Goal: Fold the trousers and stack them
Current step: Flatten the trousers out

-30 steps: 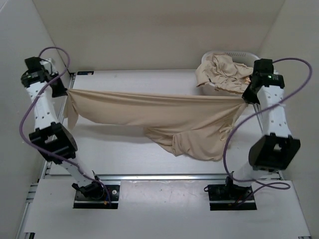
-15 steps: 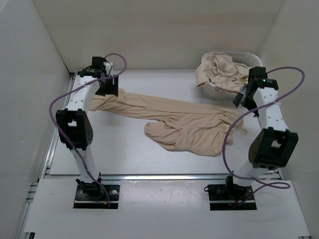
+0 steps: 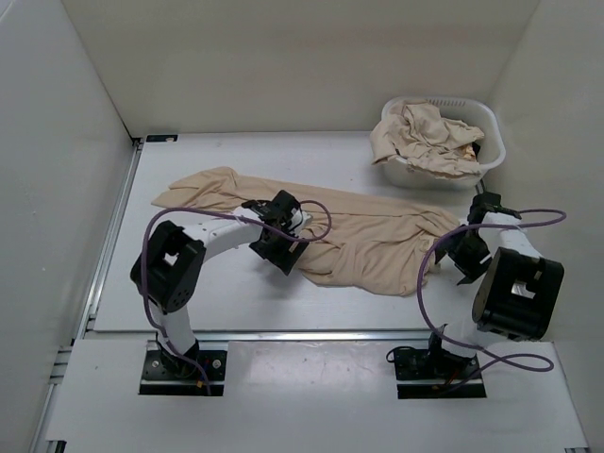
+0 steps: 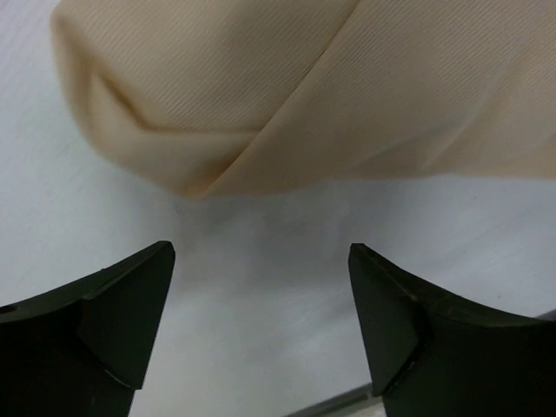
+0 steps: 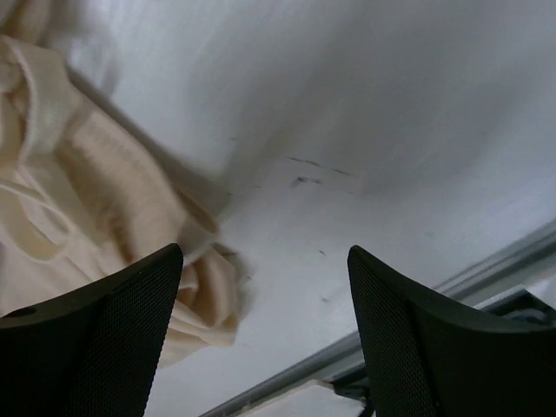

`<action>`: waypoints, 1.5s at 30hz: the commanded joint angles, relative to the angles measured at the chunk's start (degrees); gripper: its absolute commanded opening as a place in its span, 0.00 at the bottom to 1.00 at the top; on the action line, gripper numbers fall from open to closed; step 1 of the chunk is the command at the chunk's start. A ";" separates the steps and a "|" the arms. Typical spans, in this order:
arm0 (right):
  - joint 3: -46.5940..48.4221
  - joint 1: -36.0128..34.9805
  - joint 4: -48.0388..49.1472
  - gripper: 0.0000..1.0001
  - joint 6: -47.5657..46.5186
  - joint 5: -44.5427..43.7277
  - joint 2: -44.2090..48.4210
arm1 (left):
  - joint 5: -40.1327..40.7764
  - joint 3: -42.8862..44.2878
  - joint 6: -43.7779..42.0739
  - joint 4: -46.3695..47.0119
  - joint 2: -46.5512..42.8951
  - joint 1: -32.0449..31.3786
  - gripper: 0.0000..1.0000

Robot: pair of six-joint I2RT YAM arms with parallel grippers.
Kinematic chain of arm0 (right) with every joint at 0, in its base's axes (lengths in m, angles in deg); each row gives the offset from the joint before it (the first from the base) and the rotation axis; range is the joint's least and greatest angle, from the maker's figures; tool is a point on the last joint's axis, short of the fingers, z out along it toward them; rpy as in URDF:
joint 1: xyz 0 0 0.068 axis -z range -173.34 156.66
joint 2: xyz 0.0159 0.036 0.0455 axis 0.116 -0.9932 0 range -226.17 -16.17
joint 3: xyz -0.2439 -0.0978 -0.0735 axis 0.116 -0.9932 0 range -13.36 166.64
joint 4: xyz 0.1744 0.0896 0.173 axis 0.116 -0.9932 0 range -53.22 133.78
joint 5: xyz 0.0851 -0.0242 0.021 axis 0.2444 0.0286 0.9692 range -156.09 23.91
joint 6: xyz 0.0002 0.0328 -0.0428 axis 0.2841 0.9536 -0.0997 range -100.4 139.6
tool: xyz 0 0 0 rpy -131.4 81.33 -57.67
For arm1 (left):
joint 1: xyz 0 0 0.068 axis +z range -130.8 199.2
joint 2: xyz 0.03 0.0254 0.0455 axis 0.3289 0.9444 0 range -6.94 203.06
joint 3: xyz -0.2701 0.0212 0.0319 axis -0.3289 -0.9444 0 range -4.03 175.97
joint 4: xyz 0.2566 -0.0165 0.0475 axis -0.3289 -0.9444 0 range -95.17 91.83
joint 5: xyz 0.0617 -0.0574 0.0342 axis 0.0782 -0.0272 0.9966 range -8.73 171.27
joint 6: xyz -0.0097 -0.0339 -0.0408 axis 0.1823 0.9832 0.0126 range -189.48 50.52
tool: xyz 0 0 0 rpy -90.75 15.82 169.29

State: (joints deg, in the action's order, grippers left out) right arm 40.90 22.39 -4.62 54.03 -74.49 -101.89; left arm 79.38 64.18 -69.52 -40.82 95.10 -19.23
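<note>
One pair of beige trousers (image 3: 368,236) lies loosely spread and creased across the middle of the table, reaching from the far left to the right side. My left gripper (image 3: 276,247) hovers at the near edge of that cloth, open and empty. In the left wrist view a rounded fold of the trousers (image 4: 261,95) lies just beyond the open left gripper (image 4: 261,252). My right gripper (image 3: 464,257) is low at the cloth's right end, also open and empty. In the right wrist view, the bunched trousers (image 5: 95,208) lie left of the right gripper (image 5: 265,252).
A white slotted laundry basket (image 3: 493,151) stands at the back right, with more beige trousers (image 3: 425,137) heaped in it and hanging over its rim. The table's metal front rail (image 3: 311,333) runs along the near edge. White walls enclose the left, back and right sides.
Both grippers have opened and let go of the trousers, which dropped from a taut hanging stretch to lie on the table. Both arms swung down and toward the near side.
</note>
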 commanded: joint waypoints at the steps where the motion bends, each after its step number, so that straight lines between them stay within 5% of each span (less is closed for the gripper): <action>1: -0.03 0.01 7.53 0.80 3.08 6.90 -1.21 | -0.92 2.11 0.03 6.26 1.05 -3.30 0.97; 7: -5.56 0.01 12.54 0.69 6.51 12.88 -1.30 | -2.77 4.13 0.03 8.55 7.29 -4.46 0.95; 11: -7.85 0.01 13.33 0.56 7.84 13.85 -2.00 | -1.81 5.88 0.03 8.55 11.33 -4.46 0.54; 12: -8.64 0.01 13.86 0.51 7.84 14.72 -2.61 | -0.50 5.89 0.03 8.55 12.73 -4.46 0.21; 13: -9.34 0.01 13.86 0.43 8.36 15.25 -3.49 | 0.39 5.89 0.03 8.55 12.75 -4.46 0.14; 15: -9.35 0.01 13.86 0.13 8.37 14.74 -3.50 | 1.10 5.89 0.03 7.07 11.01 -2.62 0.14; 17: -8.39 0.62 11.85 0.00 7.85 12.73 -2.97 | 2.41 5.27 0.03 5.31 7.84 -0.60 0.14; 26: -0.48 0.62 -1.68 0.00 -0.59 3.13 12.58 | 16.11 0.78 0.03 -17.86 -24.56 14.34 0.14; 31: 0.76 0.62 -5.56 0.00 -4.46 4.00 16.80 | 17.80 7.11 0.03 -30.26 -29.27 18.21 0.14; 35: 1.28 0.62 -4.86 0.00 -6.57 6.47 16.20 | 13.42 10.36 0.03 -29.52 -24.97 20.50 0.14; 39: 3.30 0.62 -3.72 0.00 -7.37 9.63 13.04 | 5.33 17.73 0.03 -24.94 -7.02 21.74 0.14; 42: 5.32 0.62 -3.19 0.00 -7.37 8.23 11.01 | 3.82 36.50 0.03 -24.93 7.51 21.74 0.16; 43: 6.11 0.62 -3.19 0.00 -7.37 7.62 11.01 | 3.30 49.18 0.03 -25.54 17.22 21.74 0.20; 45: 6.12 0.62 -3.19 0.00 -7.89 6.48 9.43 | 2.59 62.07 0.03 -28.78 25.63 21.74 0.40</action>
State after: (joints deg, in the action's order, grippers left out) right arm 44.27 22.72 -8.54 48.00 -65.69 -91.37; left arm 84.65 112.46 -69.67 -68.75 114.22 2.10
